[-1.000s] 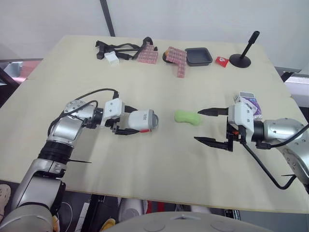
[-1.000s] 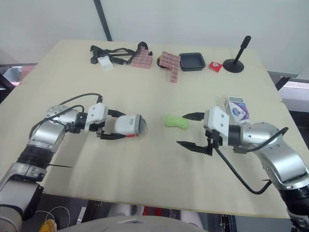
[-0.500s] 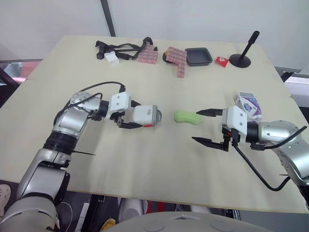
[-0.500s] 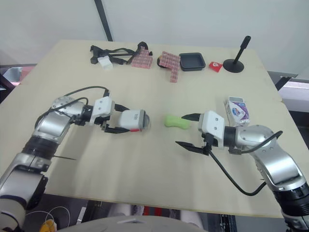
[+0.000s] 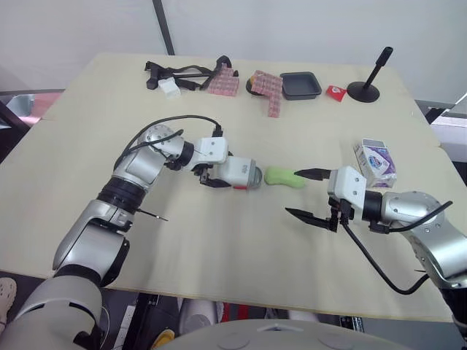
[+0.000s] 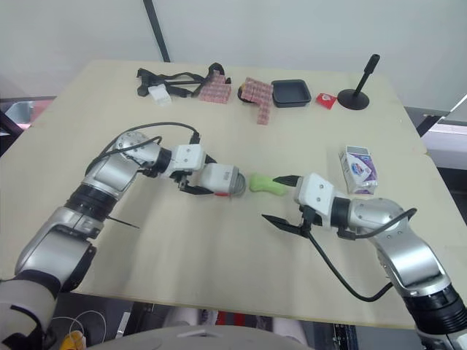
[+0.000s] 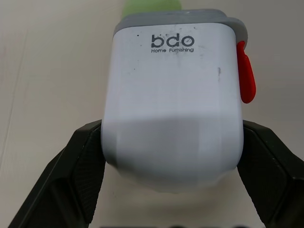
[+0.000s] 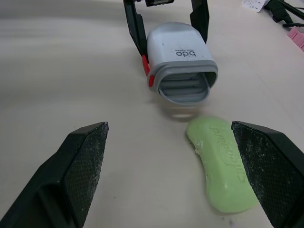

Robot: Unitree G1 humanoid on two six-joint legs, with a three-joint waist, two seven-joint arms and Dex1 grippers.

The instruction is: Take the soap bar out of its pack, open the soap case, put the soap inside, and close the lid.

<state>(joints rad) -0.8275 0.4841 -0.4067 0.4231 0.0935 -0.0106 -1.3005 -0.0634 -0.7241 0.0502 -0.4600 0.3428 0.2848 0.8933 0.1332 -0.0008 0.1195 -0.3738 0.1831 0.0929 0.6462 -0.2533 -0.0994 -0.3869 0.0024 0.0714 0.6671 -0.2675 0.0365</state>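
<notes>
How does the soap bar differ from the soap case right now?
The soap bar is green; the soap case is white and grey. The bar lies loose on the table; the left end effector grips the case. The bar is solid, the case hollow and open-mouthed. Both sit mid-table.

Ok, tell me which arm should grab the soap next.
Right. The right arm has its jaws open and empty beside the soap. The left arm has its jaws shut on the case, whose open mouth faces the soap.
</notes>
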